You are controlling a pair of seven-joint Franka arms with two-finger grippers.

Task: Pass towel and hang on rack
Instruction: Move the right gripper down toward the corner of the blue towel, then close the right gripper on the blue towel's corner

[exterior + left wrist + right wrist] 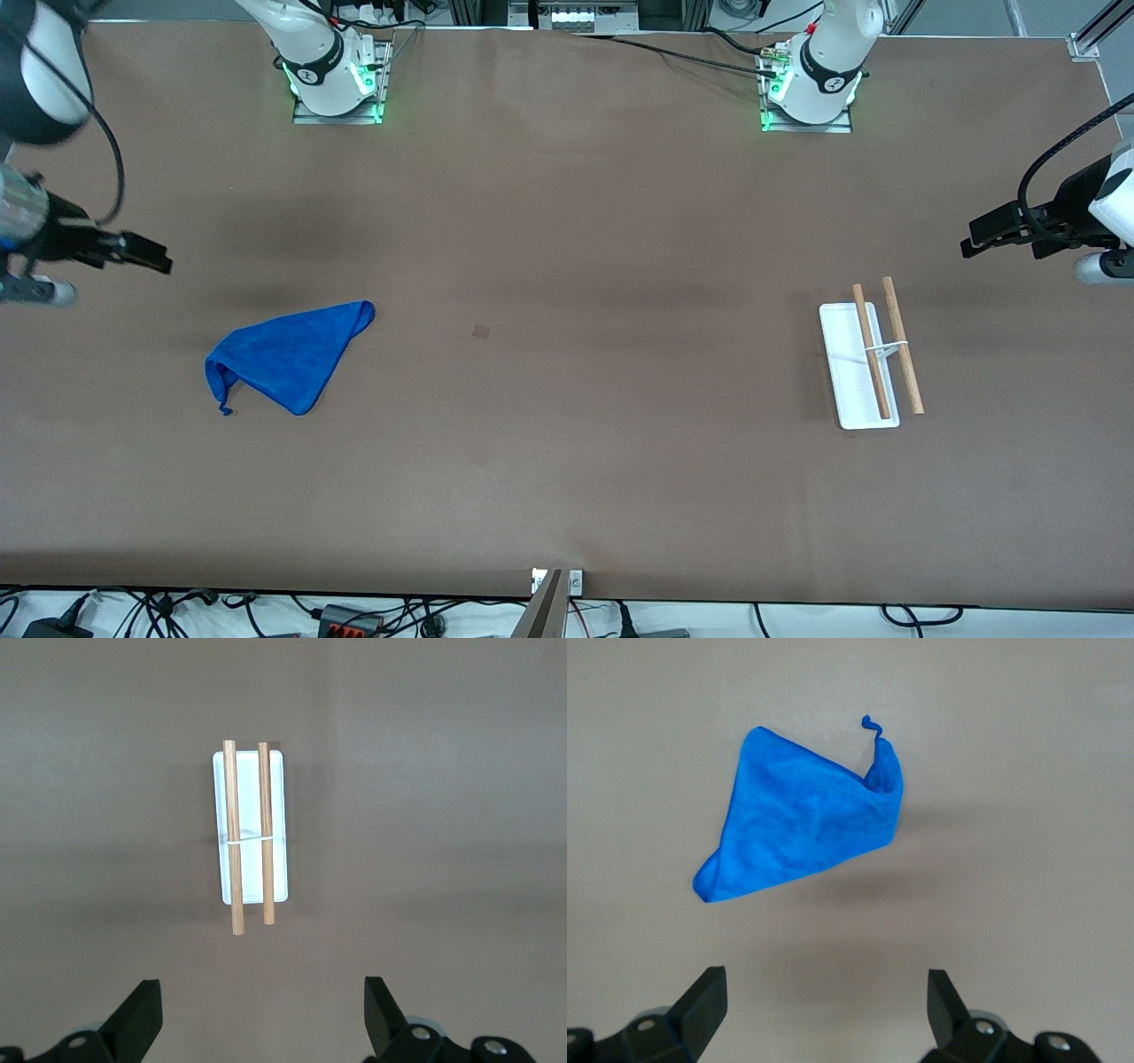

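Note:
The royal-blue towel point(285, 354) lies flat on the brown table toward the right arm's end; it also shows in the right wrist view point(806, 824). The white rack point(868, 359) with two light-brown wooden rods stands toward the left arm's end; it also shows in the left wrist view point(251, 828). My right gripper point(159, 257) is open and empty, up in the air over the table's end beside the towel point(824, 1005). My left gripper point(970, 244) is open and empty, up in the air over the table's end near the rack point(263, 1014).
A small dark mark point(481, 330) is on the table between towel and rack. The two arm bases point(337, 75) point(811, 84) stand at the table's back edge. Cables lie along the front edge.

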